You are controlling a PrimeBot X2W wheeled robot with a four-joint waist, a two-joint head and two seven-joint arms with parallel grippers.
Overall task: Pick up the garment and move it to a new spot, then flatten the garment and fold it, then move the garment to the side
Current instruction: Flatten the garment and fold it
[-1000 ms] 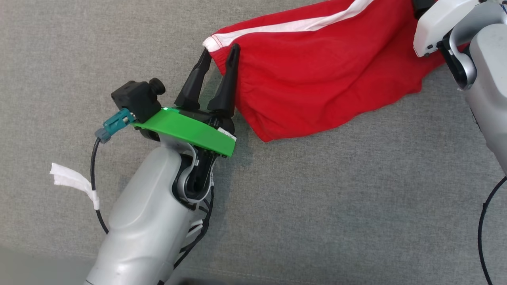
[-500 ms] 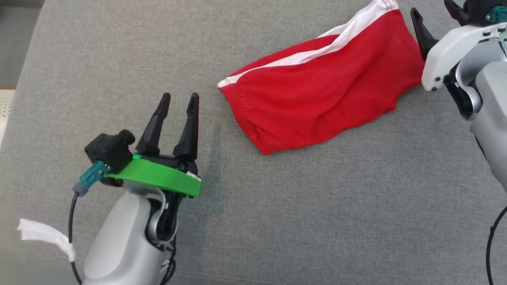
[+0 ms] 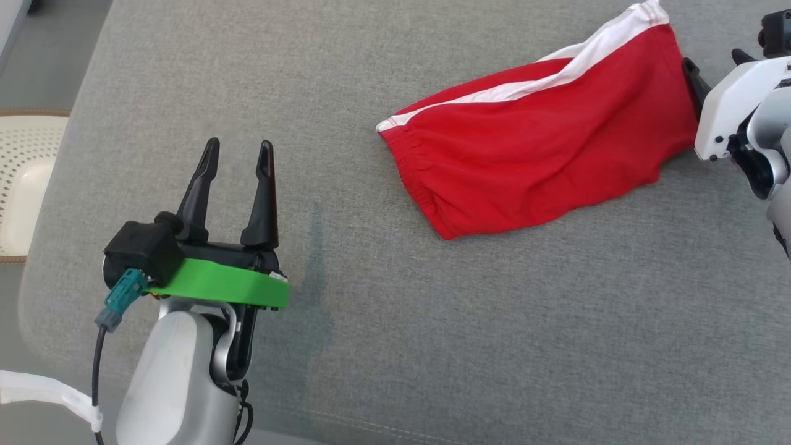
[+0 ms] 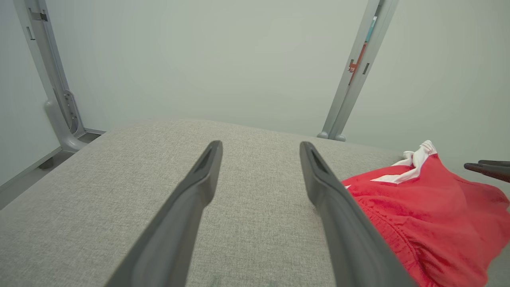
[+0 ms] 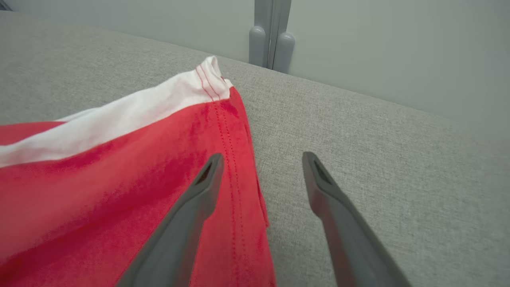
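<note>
The garment [image 3: 544,142], red shorts with a white side stripe, lies flat on the far right part of the tabletop [image 3: 494,340]. It looks doubled over on itself, with the stripe along its far edge and the gathered waistband toward the middle. Nothing holds it.

The left gripper [image 3: 240,143] stands well apart from the garment over bare cloth near the left end. Its fingers are spread and empty, which leaves the garment free for the other arm. The right gripper [image 3: 714,62] sits at the garment's right end, also spread with nothing between its fingers. In its own wrist view, one finger lies over the stitched hem and the other over bare surface, so the right gripper [image 5: 261,155] straddles that edge. To my eye this suits a pinch on the hem, to slide the folded piece aside. I cannot tell whether the finger touches the cloth.

The tabletop is covered in grey woven fabric, with a rounded corner and a seam near the front edge. Behind it is a plain pale wall with grey metal posts [image 4: 358,67]. Off the left edge, on the floor, sits a pale perforated object with a brown rim [image 3: 25,185], possibly a basket.
</note>
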